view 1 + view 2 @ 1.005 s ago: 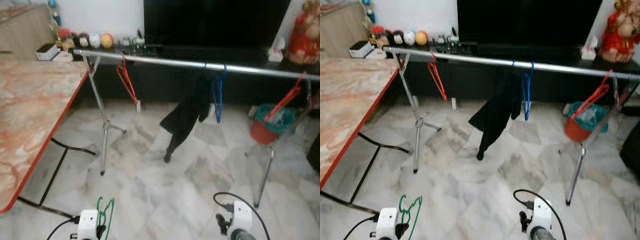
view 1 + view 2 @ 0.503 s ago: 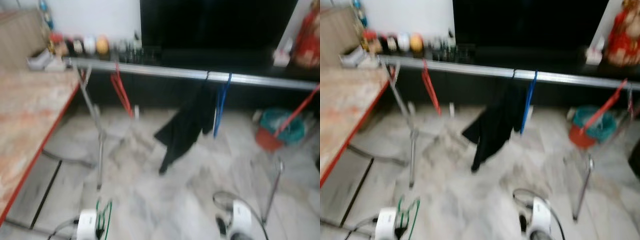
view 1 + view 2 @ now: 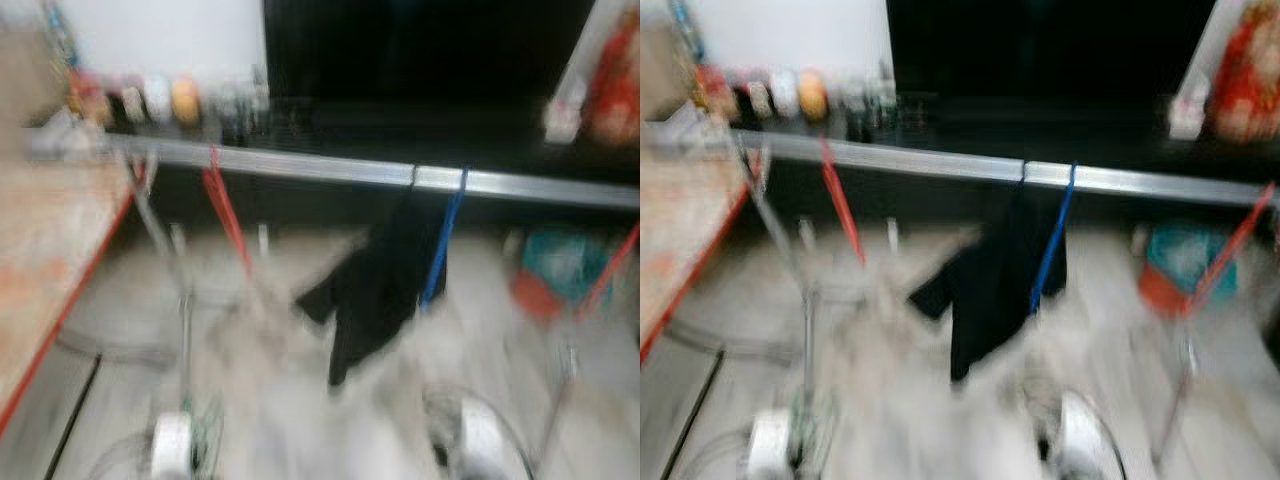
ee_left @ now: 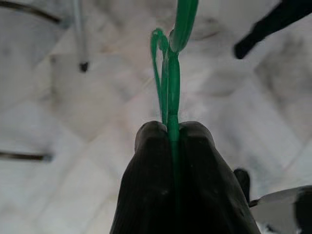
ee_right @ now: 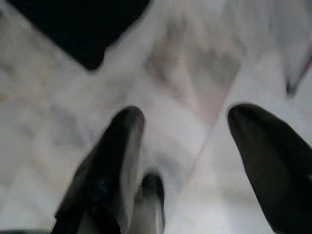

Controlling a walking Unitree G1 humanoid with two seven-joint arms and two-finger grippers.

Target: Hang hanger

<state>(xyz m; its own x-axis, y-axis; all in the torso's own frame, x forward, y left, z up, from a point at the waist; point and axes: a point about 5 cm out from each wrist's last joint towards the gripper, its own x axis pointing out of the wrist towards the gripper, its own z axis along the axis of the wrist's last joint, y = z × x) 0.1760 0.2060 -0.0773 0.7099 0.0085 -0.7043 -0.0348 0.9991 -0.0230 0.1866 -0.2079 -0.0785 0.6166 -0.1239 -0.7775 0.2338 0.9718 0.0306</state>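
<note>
Standing before a long silver metal clothes rail [image 3: 300, 168], the robot's head views are heavily blurred
- Left gripper [image 4: 171, 127]: two black fingers clenched together on a thin green plastic hanger [image 4: 168, 73], whose hook and wire rise out past the fingertips over the pale marble floor [image 4: 97, 97]; low at the bottom edge of the head view, well short of the rail
- Right gripper [image 5: 187, 141]: fingers spread apart, grasping nothing, above the floor
- On the rail: red hanger [image 3: 226, 212] toward the left end; black garment [image 3: 375, 290] draped near the middle; blue hanger [image 3: 440, 245] just beside the garment
- Orange-edged marble-patterned table [image 3: 45, 290] at far left
- Red and teal bucket [image 3: 555, 275] on the floor at right, behind the rail
- Large black screen [image 3: 420, 50] behind
</note>
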